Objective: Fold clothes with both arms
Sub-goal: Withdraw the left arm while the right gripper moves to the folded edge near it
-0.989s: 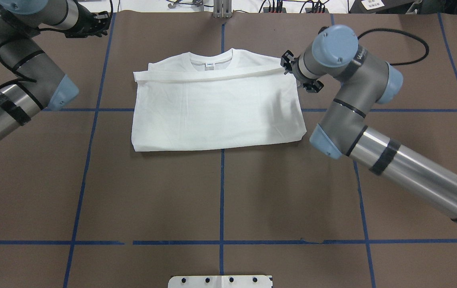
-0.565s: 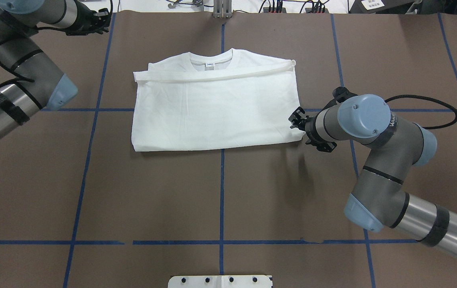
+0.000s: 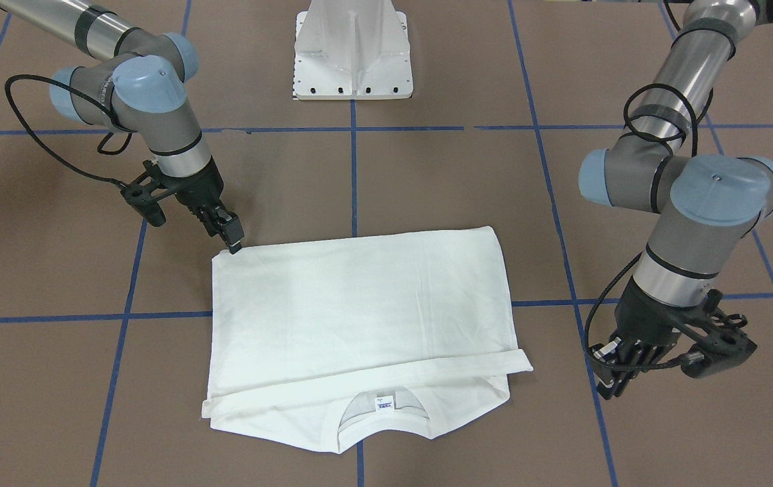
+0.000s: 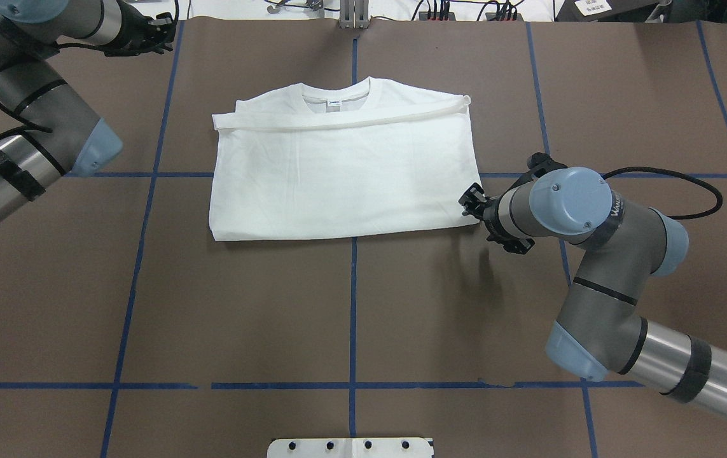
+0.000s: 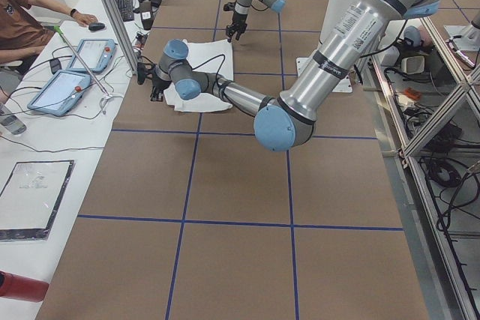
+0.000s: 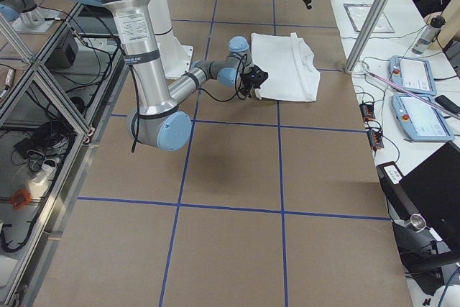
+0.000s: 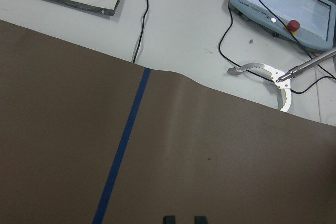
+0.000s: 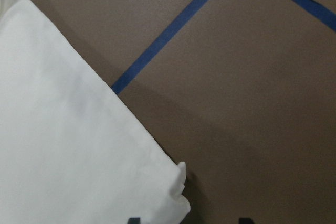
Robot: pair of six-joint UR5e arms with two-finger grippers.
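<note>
On the brown taped table [image 4: 350, 305], the white T-shirt [image 4: 338, 172] lay long left-to-right, its near right corner between the spread right gripper's [image 3: 234, 243] jaws, the slightly open left gripper [image 3: 619, 382] well apart.

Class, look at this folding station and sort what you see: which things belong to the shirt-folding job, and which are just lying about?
Belongs to the job:
white T-shirt
right hand, at the shirt's corner
left hand, off to the side, clear of the shirt

Just lying about:
grey tablet controller with a red button
curved metal tool
white pedestal base
</note>
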